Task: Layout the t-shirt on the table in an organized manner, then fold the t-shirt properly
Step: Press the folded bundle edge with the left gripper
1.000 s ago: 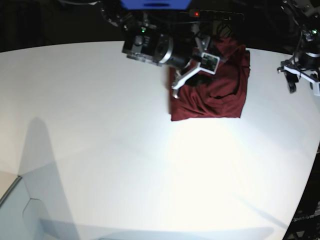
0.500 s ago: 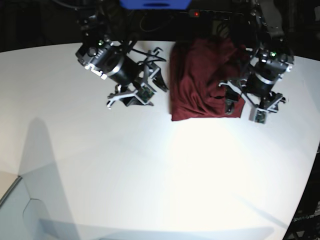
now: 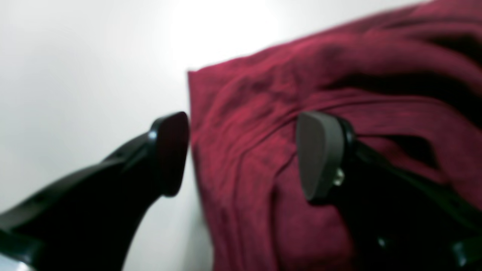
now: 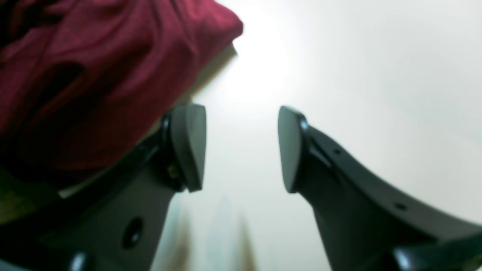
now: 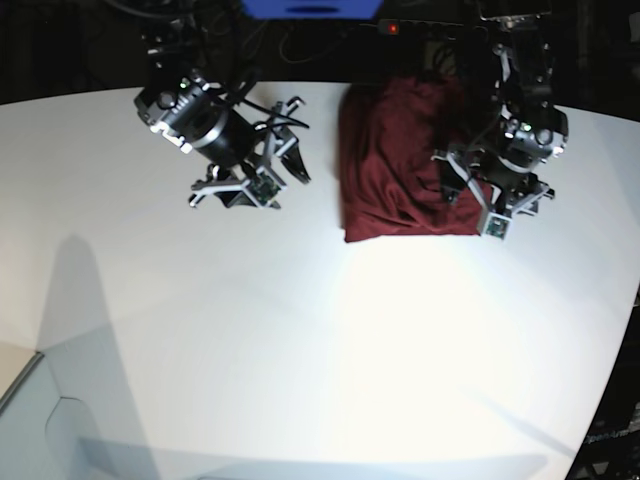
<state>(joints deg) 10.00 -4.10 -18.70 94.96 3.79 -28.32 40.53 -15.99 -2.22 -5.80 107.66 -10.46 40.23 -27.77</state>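
Two black robot grippers flank a wrinkled, dark red thin-fabric t-shirt (image 5: 410,165) bunched into a rough rectangle near the far edge of the broad, smooth white table (image 5: 320,360). Left gripper (image 3: 241,154) hovers with jaws spread wide astride the shirt's side edge, gripping nothing. Right gripper (image 4: 243,148), jaws parted and empty, hangs over bare tabletop just beside the shirt's opposite side.

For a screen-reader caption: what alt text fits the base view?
A folded maroon t-shirt lies near the far edge of a white table. The open left end effector hovers at its right edge; the open right end effector hovers over bare table, left of the shirt.
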